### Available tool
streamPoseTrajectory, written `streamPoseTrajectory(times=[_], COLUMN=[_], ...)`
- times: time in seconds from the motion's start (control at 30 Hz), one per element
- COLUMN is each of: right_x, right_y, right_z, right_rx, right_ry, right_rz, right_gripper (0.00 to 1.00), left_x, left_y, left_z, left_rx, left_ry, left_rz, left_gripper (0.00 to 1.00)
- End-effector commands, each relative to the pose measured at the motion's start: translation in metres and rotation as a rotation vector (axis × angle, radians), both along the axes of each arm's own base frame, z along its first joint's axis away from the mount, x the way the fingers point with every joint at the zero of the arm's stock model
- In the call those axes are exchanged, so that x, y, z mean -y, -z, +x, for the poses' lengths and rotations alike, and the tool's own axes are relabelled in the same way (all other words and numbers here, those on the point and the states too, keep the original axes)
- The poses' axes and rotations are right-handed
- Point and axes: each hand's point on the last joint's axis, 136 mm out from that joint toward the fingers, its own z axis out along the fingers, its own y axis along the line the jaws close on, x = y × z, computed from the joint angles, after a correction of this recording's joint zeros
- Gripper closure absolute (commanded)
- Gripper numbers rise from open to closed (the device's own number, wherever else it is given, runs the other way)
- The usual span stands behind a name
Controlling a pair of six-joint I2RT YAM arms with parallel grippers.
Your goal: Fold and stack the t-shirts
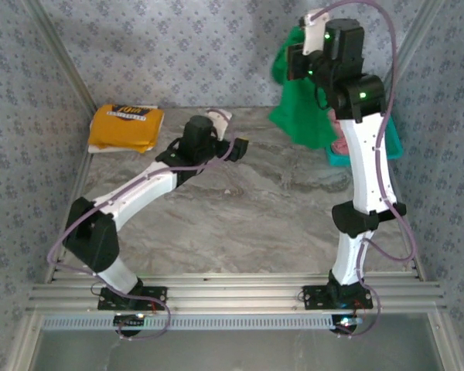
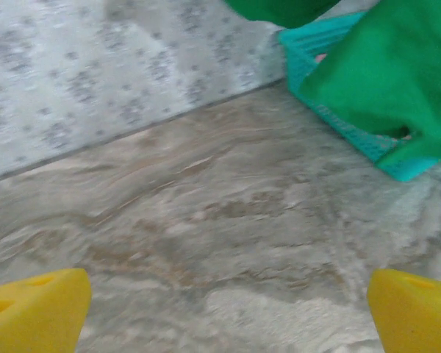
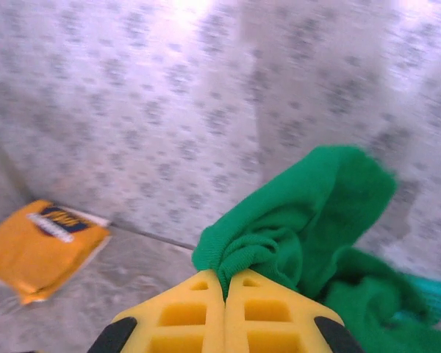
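Observation:
My right gripper (image 3: 225,278) is shut on a bunched edge of the bright green t-shirt (image 3: 309,220), raised high at the back right. The green t-shirt (image 1: 300,108) hangs from it in front of the back wall and down over the teal basket (image 1: 342,154). A bit of pink cloth (image 1: 340,143) shows in that basket. The yellow-orange t-shirt (image 1: 125,125) with dark print lies folded at the back left of the table; it also lies at the left in the right wrist view (image 3: 40,246). My left gripper (image 1: 236,147) is open over the bare table, its yellow fingertips (image 2: 33,316) wide apart.
The teal basket (image 2: 316,51) stands at the back right against the patterned wall, with the green t-shirt (image 2: 386,73) draped across it. The marble-look table (image 1: 240,209) runs between patterned side walls. An aluminium rail (image 1: 232,294) crosses the near edge.

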Motion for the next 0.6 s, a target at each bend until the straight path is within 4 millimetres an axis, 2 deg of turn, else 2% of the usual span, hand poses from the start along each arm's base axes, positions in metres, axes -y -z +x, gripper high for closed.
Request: streamPoseTrajectory(times=[0.0, 0.07, 0.1, 0.13, 0.23, 0.3, 0.37, 0.4, 0.47, 0.57], right_x=[-0.038, -0.053, -0.063, -0.065, -0.057, -0.04, -0.028, -0.024, -0.025, -0.039], right_y=[0.048, 0.1, 0.133, 0.162, 0.216, 0.23, 0.246, 0.256, 0.28, 0.322], right_z=[0.026, 0.045, 0.051, 0.061, 0.079, 0.091, 0.095, 0.097, 0.096, 0.082], right_rx=[-0.079, -0.187, -0.267, -0.329, -0.441, -0.426, -0.45, -0.475, -0.54, -0.668], right_ry=[-0.077, -0.077, -0.102, -0.099, -0.061, -0.005, 0.037, 0.047, 0.044, -0.008], right_rz=[-0.036, -0.033, -0.01, 0.02, 0.146, 0.205, 0.22, 0.218, 0.212, 0.194], right_gripper=[0.7, 0.27, 0.09, 0.04, 0.08, 0.11, 0.11, 0.11, 0.1, 0.1], left_x=[-0.054, -0.09, -0.11, -0.127, -0.166, -0.185, -0.194, -0.194, -0.179, -0.144], left_y=[-0.035, -0.035, -0.034, -0.029, -0.006, 0.016, 0.04, 0.051, 0.072, 0.111], left_z=[0.003, -0.005, -0.012, -0.02, -0.041, -0.048, -0.052, -0.053, -0.053, -0.061], left_rx=[0.126, 0.146, 0.152, 0.148, 0.085, 0.005, -0.073, -0.115, -0.204, -0.36], left_ry=[-0.193, -0.299, -0.356, -0.389, -0.432, -0.45, -0.444, -0.427, -0.347, -0.227], left_rz=[-0.053, -0.032, -0.026, -0.026, -0.057, -0.07, -0.072, -0.074, -0.069, -0.048], left_gripper=[0.02, 0.02, 0.02, 0.02, 0.05, 0.11, 0.16, 0.16, 0.12, 0.11])
